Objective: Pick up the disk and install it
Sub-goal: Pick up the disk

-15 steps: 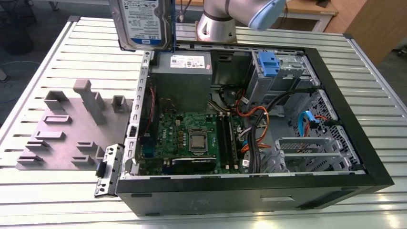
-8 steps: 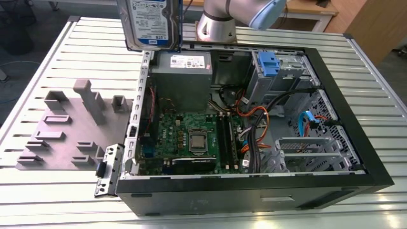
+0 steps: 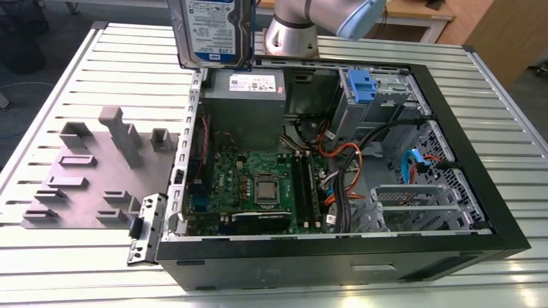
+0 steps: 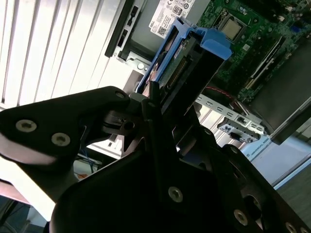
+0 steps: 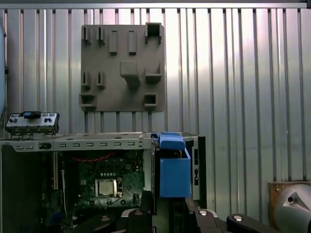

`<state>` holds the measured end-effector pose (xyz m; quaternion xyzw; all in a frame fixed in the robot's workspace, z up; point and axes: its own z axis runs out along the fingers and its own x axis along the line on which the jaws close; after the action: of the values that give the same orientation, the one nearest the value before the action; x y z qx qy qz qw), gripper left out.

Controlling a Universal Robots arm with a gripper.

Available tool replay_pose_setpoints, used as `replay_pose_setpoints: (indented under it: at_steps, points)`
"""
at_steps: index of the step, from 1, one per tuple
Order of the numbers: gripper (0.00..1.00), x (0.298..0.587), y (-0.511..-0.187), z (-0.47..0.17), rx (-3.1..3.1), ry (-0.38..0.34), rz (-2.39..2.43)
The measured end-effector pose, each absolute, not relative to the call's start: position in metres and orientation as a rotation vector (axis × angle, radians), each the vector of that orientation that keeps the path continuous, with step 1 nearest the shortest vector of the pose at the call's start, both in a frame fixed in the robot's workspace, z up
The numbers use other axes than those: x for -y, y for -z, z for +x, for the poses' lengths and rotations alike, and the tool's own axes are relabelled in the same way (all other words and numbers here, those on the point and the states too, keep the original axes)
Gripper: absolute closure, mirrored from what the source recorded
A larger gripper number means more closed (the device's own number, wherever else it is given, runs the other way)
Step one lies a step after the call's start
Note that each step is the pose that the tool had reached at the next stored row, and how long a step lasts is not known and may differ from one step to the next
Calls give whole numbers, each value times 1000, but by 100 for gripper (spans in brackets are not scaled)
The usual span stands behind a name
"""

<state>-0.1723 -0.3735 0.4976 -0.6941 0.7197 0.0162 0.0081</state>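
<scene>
**Disk aloft in the pincer above the open case**

The disk (image 3: 212, 29) is hanging upright in the air, its white-and-blue label facing the exterior view. There it is sitting above the far edge of the open computer case (image 3: 342, 260), just over the corner where the grey power-supply box (image 3: 244, 109) is lying. It is touching nothing below it.

In the second wrist view the pincer (image 4: 163, 104) is gripping the disk (image 4: 182, 68) by its near end. Its jaws are drawn in only as far as the disk's body allows, and one thin black finger (image 4: 154, 104) is pressing flat along the disk's side. The disk's blue plastic carrier is wrapping its edges and ending in a blue tab at the far end. In the first wrist view that blue end of the disk (image 5: 174, 174) is showing edge-on in front of the case rim.

The arm (image 3: 296, 29) is rising behind the case. Inside the case, the green motherboard (image 3: 248, 186) is lying flat on the floor. Another blue drive carrier (image 3: 360, 86) is sitting in a bay towards the exterior view's right.

The case is resting on a slatted metal tabletop (image 3: 111, 64). A grey fixture plate (image 3: 86, 186) with raised blocks is lying beside it on the exterior view's left.
</scene>
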Motion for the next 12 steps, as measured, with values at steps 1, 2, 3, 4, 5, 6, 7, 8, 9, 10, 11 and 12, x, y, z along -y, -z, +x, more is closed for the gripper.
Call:
replay_pose_setpoints:
  at_steps: [1,2,3,4,5,6,7,8,9,10,11,12]
  points:
    - [65,374,-498,-170,-2249,-51,-2169]
    - [65,374,-498,-169,-2249,-51,-2169]
    - [65,374,-498,-167,-2249,-51,-2169]
    - [65,374,-498,-165,-2249,-51,-2169]
    - [65,374,-498,-164,-2249,-51,-2169]
    - [65,374,-498,-162,-2249,-51,-2169]
    - [65,374,-498,-161,-2249,-51,-2169]
    - [65,374,-498,-159,-2249,-51,-2169]
    - [65,373,-498,-158,-2249,-51,-2169]
    - [65,373,-498,-157,-2249,-51,-2169]
    - [65,374,-498,-155,-2249,-51,-2169]
    - [65,374,-498,-154,-2249,-51,-2169]
